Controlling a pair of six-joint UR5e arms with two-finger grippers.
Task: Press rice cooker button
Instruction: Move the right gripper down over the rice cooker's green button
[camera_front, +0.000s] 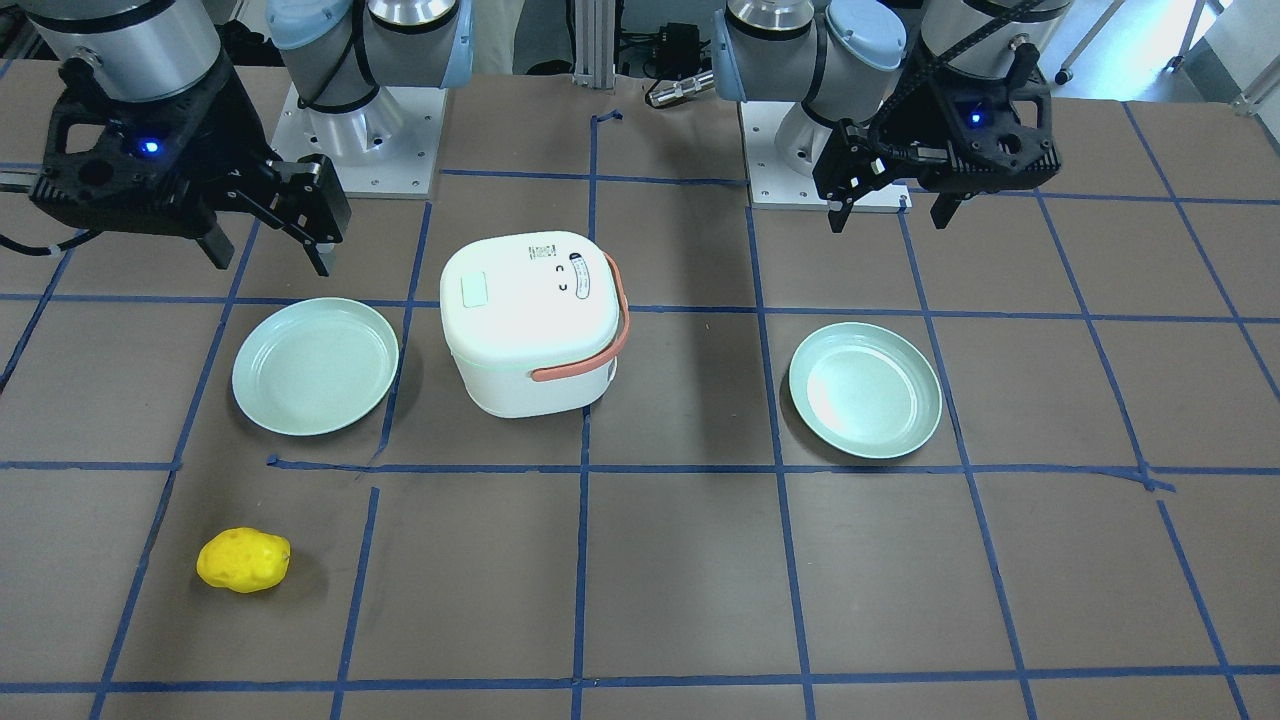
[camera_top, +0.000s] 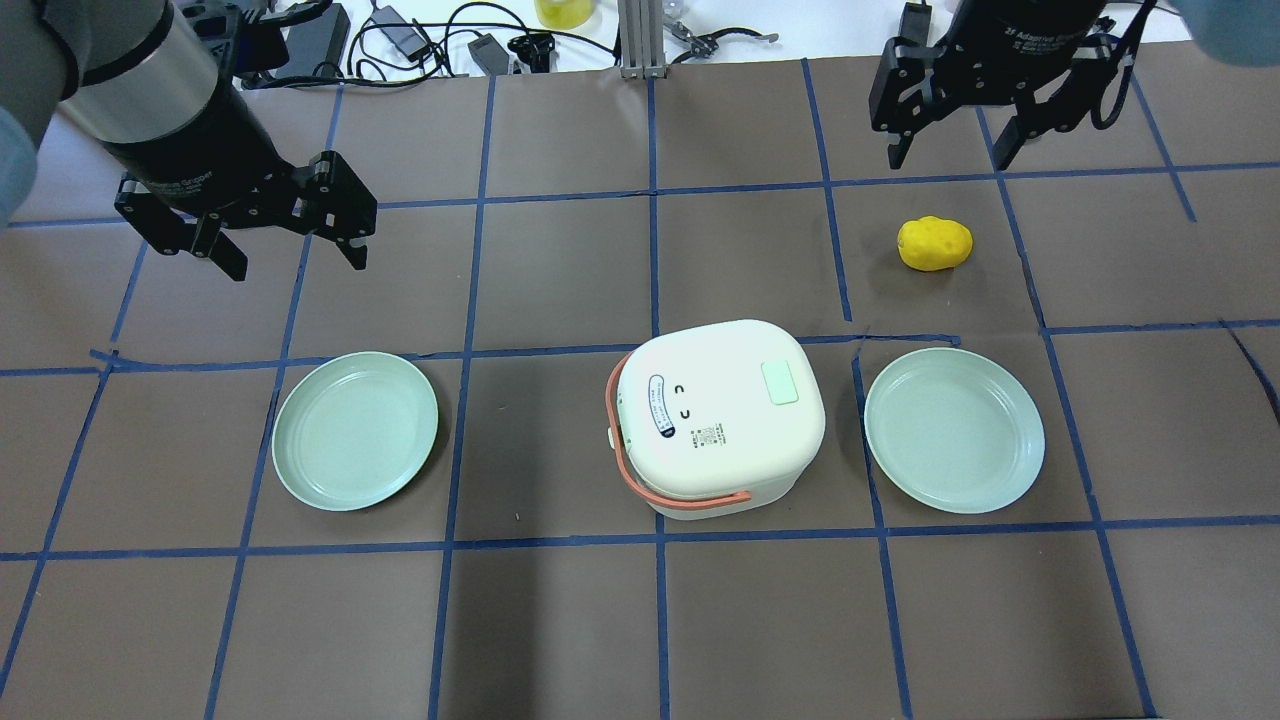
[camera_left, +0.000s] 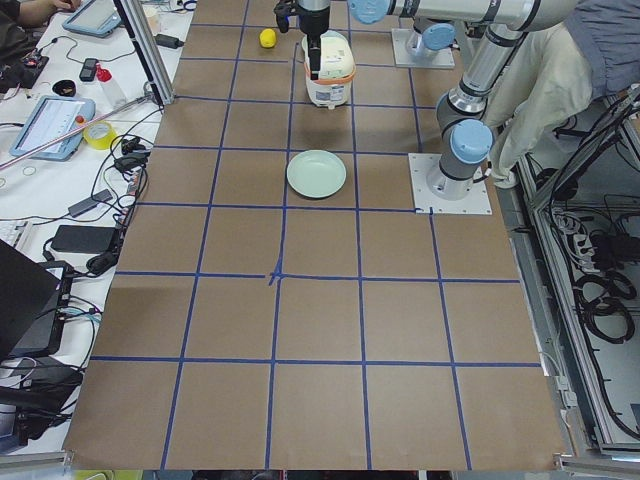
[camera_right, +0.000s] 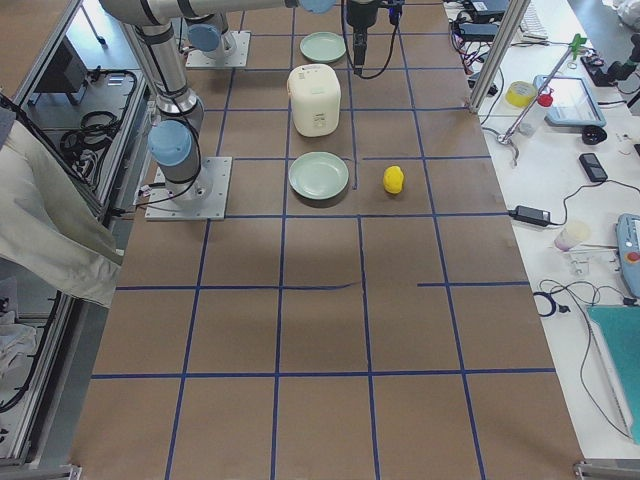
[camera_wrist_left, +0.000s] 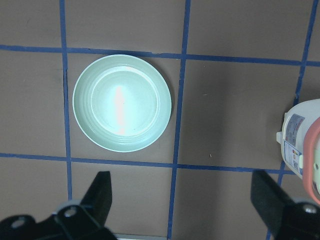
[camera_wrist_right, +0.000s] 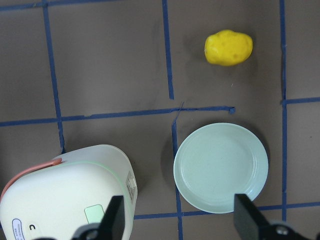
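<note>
The white rice cooker (camera_top: 720, 410) with an orange handle stands shut at the table's middle. Its pale green button (camera_top: 780, 382) is on the lid, on the side toward my right arm; it also shows in the front view (camera_front: 474, 290) and the right wrist view (camera_wrist_right: 95, 214). My left gripper (camera_top: 297, 262) is open and empty, high above the table, left of the cooker and beyond the left plate. My right gripper (camera_top: 948, 155) is open and empty, high above the table, right of the cooker. Neither touches the cooker (camera_front: 530, 320).
A pale green plate (camera_top: 355, 430) lies left of the cooker, another plate (camera_top: 955, 430) right of it. A yellow potato (camera_top: 935, 243) lies beyond the right plate. Blue tape lines grid the brown table. Cables and tools lie past the far edge.
</note>
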